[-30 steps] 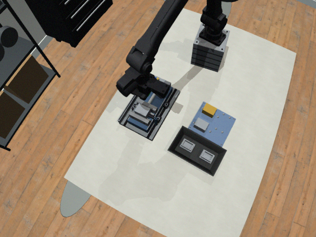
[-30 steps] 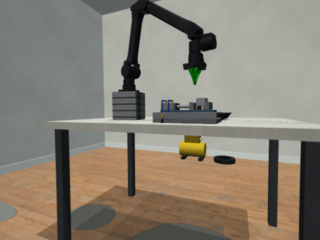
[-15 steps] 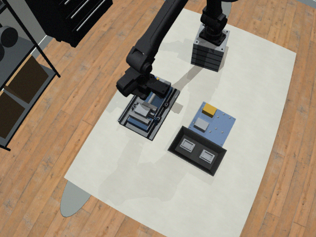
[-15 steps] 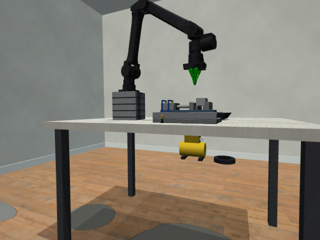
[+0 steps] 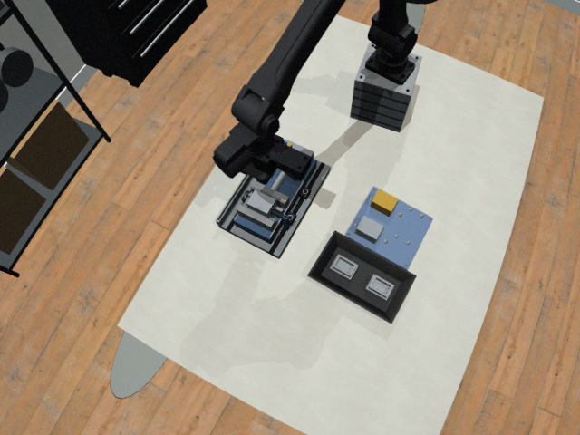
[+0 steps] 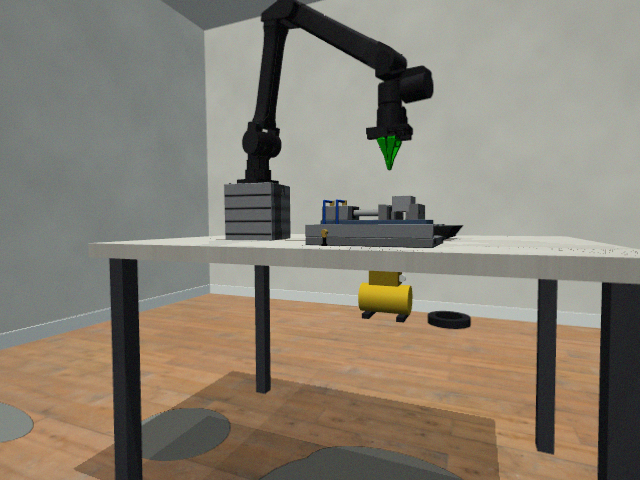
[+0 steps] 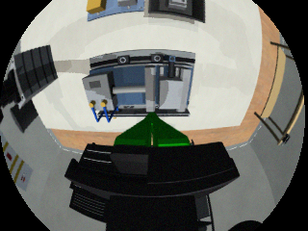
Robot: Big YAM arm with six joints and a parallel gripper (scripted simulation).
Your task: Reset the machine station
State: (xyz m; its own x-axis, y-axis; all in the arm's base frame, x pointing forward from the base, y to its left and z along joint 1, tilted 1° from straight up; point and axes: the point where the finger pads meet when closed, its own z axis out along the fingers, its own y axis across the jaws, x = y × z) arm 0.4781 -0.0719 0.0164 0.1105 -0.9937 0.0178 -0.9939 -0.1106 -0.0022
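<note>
The vise point(image 5: 271, 207) stands at the left of the mat, with a plain gray blank point(image 5: 258, 202) lying between its jaws; it also shows in the wrist view point(image 7: 168, 92). My gripper point(image 6: 389, 162) is shut and empty, its green fingers pointing down well above the vise. The blue infeed plate point(image 5: 390, 226) carries a yellow brass blank point(image 5: 384, 201) and a gray blank point(image 5: 370, 228). The black outfeed tray point(image 5: 362, 275) holds two pocketed finished parts point(image 5: 343, 267) point(image 5: 380, 285), pockets up.
The arm's gray base block point(image 5: 384, 95) stands at the back of the mat. A black cabinet point(image 5: 126, 33) and a shelf rack point(image 5: 33, 140) stand on the floor to the left. A yellow tank point(image 6: 385, 298) sits beyond the table.
</note>
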